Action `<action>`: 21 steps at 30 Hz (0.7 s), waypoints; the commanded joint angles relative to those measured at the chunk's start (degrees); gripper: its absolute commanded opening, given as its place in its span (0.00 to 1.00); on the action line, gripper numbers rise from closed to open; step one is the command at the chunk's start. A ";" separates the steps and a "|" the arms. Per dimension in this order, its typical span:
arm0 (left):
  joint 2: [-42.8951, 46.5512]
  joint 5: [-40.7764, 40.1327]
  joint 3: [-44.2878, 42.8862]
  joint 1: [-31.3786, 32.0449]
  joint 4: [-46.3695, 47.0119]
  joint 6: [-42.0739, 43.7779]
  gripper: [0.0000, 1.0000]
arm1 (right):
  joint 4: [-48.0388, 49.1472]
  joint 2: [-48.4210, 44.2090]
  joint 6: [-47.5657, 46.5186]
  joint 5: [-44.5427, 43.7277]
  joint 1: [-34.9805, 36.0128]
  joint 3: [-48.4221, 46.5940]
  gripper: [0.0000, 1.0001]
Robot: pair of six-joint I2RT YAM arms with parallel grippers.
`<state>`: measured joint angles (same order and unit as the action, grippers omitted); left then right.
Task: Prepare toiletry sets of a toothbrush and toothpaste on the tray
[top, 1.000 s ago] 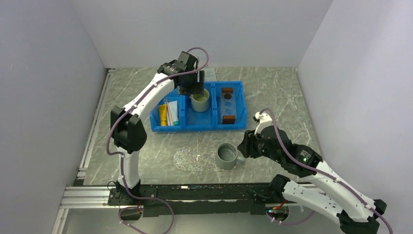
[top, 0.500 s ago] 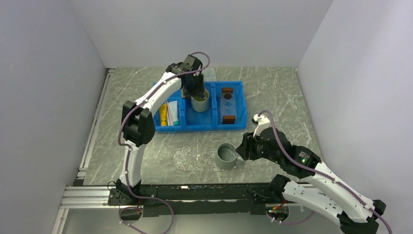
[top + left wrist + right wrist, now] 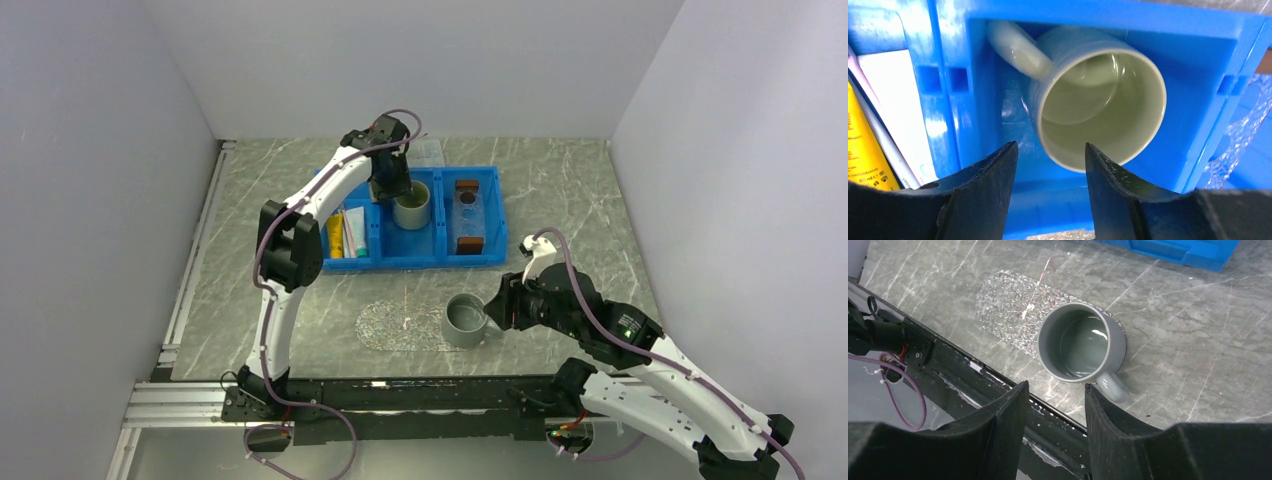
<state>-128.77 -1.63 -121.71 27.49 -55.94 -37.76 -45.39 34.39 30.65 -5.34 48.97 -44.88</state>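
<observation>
**While sets wait, mug first**

With jaws parted astride the near rim of the pale green mug, my left gripper grips nothing yet. Both toothpaste and toothbrush lie in the left compartment of the blue bin, the tray on the table. Mug-clearing, I judge: next, pinch the wall squarely, lift straight. My right gripper hangs unclenched near the grey mug.

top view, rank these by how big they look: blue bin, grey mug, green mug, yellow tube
1. blue bin
2. grey mug and green mug: they look about alike, so not ranked apart
3. yellow tube, smallest
</observation>
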 commanded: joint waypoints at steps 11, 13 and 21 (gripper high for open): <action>-3.78 -3.58 -7.16 -0.35 -1.31 -0.13 0.47 | 3.41 -1.38 -0.46 1.56 0.25 0.74 0.47; -4.29 -3.60 -7.24 -0.28 -1.52 0.27 0.47 | 3.63 -1.28 -0.52 1.61 0.22 0.85 0.47; -6.32 -2.28 -9.23 -0.25 -2.81 2.26 0.41 | 3.60 -1.25 -0.54 1.83 0.23 0.85 0.47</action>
<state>-134.21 -3.92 -127.63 27.20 -57.56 -37.10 -44.45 33.63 30.59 -3.97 48.97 -44.29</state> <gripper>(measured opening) 0.415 0.473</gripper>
